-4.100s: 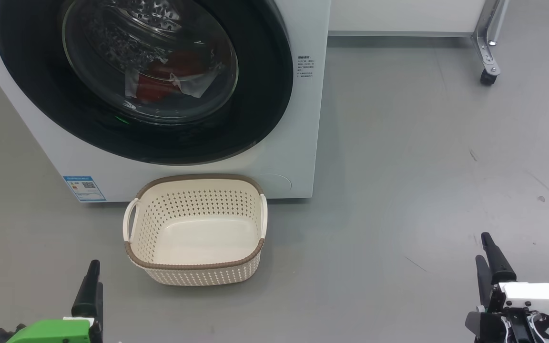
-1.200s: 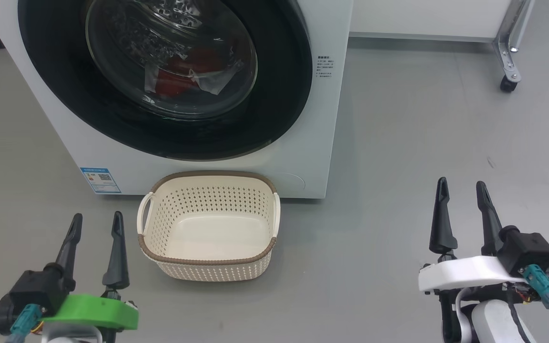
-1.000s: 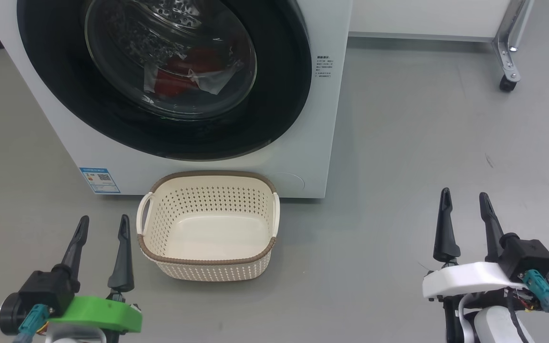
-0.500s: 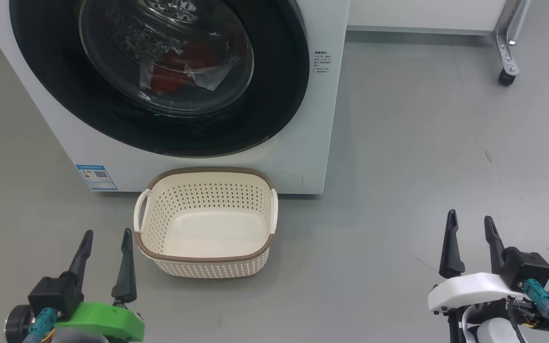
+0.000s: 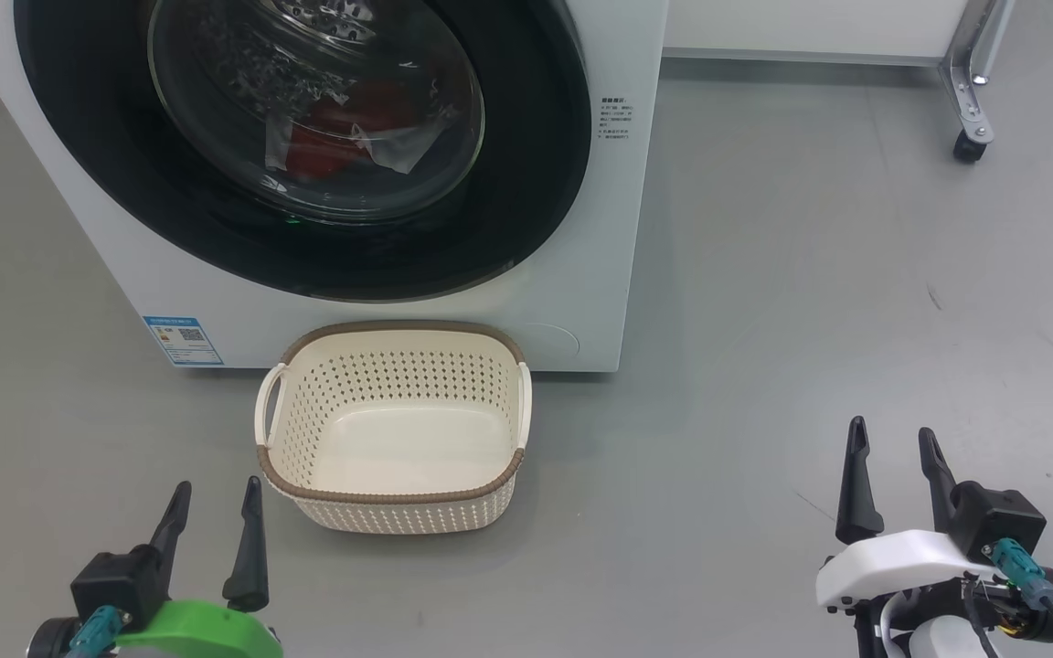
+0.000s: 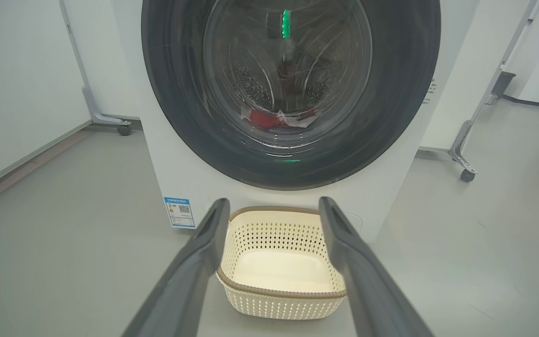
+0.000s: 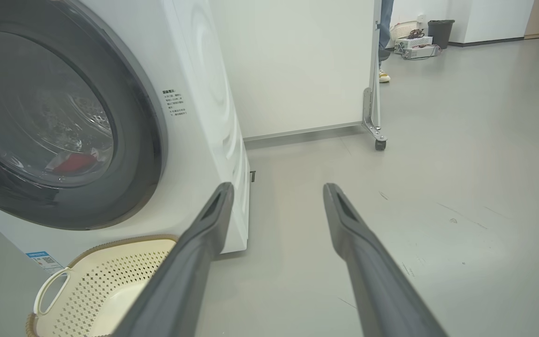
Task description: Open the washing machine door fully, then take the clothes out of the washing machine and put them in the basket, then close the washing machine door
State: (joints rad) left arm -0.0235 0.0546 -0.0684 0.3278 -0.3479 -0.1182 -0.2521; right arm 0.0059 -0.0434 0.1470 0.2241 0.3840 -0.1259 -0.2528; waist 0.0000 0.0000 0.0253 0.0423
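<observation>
At lower left the left tool (image 5: 219, 482) hangs wide and empty near the basket (image 5: 389, 326), which stands empty before the washing machine (image 5: 609, 274). Above, the washing machine door (image 5: 526, 183) is shut over the clothes (image 5: 325, 151), so opening is not yet begun. Rightward, the right tool (image 5: 892, 426), also wide and empty, likely must reach the door's rim.

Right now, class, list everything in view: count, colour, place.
washing machine: one, white, ahead on the floor
washing machine door: one, black rim, clear glass, machine's front
clothes: count unclear, red and white, behind the glass
basket: one, cream, brown rim, empty, floor before the machine
sticker: one, blue, machine's lower left corner
caster: one, black, far right
left gripper: one, dark jaws open, lower left
right gripper: one, dark jaws open, lower right
</observation>
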